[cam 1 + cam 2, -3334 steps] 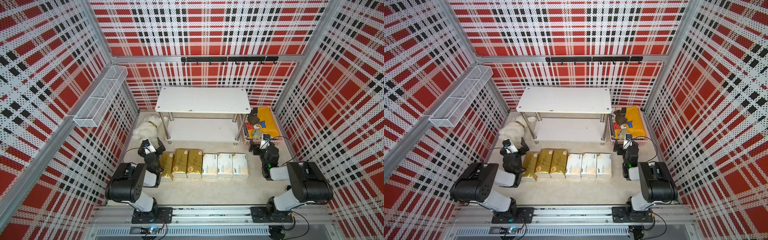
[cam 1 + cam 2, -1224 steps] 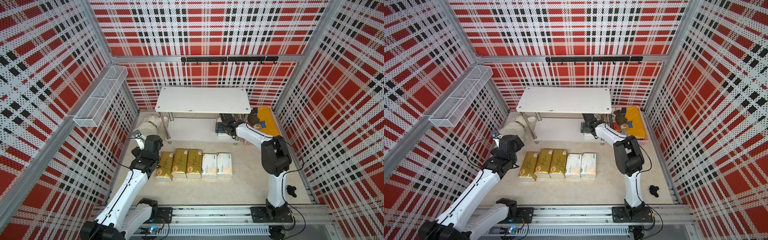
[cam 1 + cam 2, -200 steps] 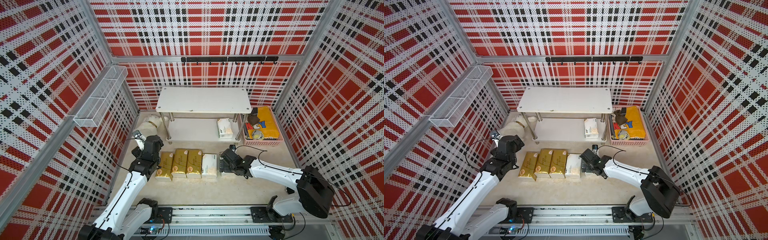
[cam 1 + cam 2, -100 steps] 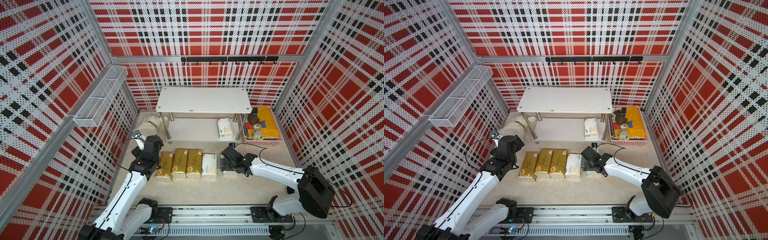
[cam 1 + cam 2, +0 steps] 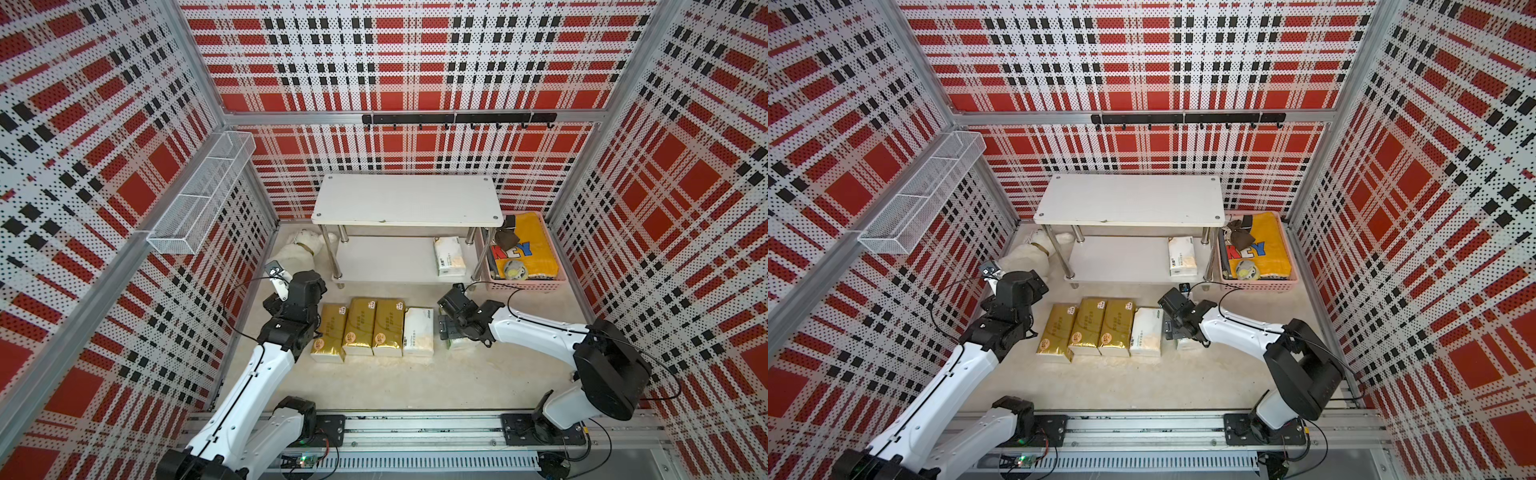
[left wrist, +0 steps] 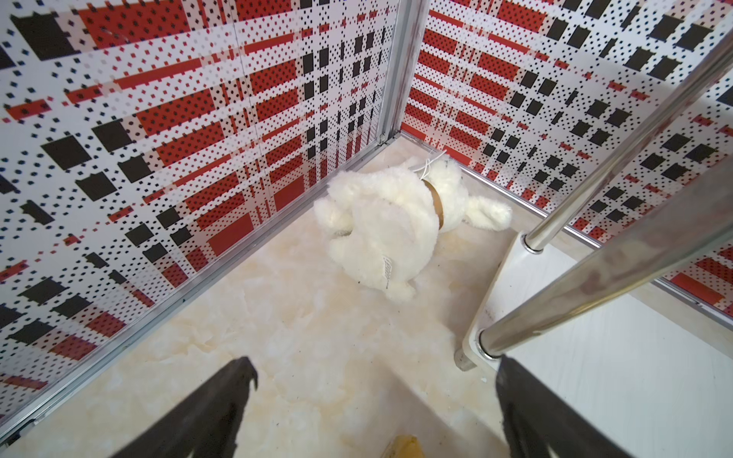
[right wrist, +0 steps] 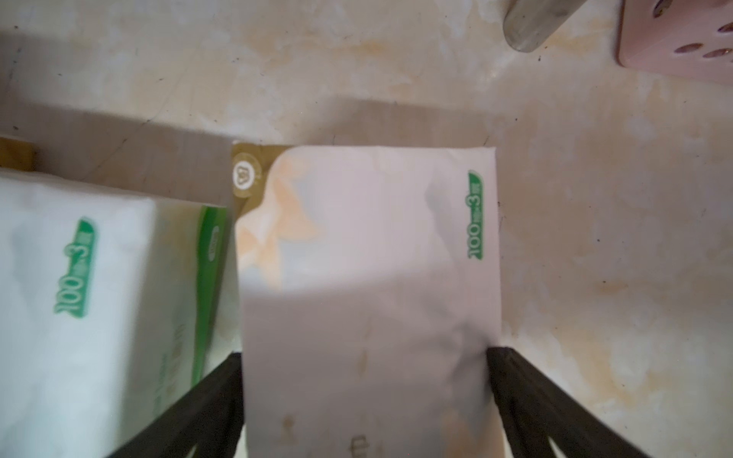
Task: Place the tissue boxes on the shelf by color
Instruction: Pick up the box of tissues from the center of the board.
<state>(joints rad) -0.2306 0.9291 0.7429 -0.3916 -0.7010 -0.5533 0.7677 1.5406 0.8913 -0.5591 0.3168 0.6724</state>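
In both top views the right gripper (image 5: 444,328) covers nearly all of the end white tissue pack (image 7: 369,257), which lies on the floor, and the right wrist view cuts off its near end. There the black fingers (image 7: 515,380) stand wide apart, one along each long side, with no squeeze visible. The right arm reaches low, inward toward the row. The left gripper (image 6: 375,363) hovers with jaws spread above the floor by a shelf leg (image 6: 595,285), the left arm stretched forward. Three gold packs (image 5: 361,324) and a second white pack (image 5: 419,330) lie in a row before the shelf (image 5: 407,199); a third white pack (image 5: 449,255) sits at the right end of its lower board
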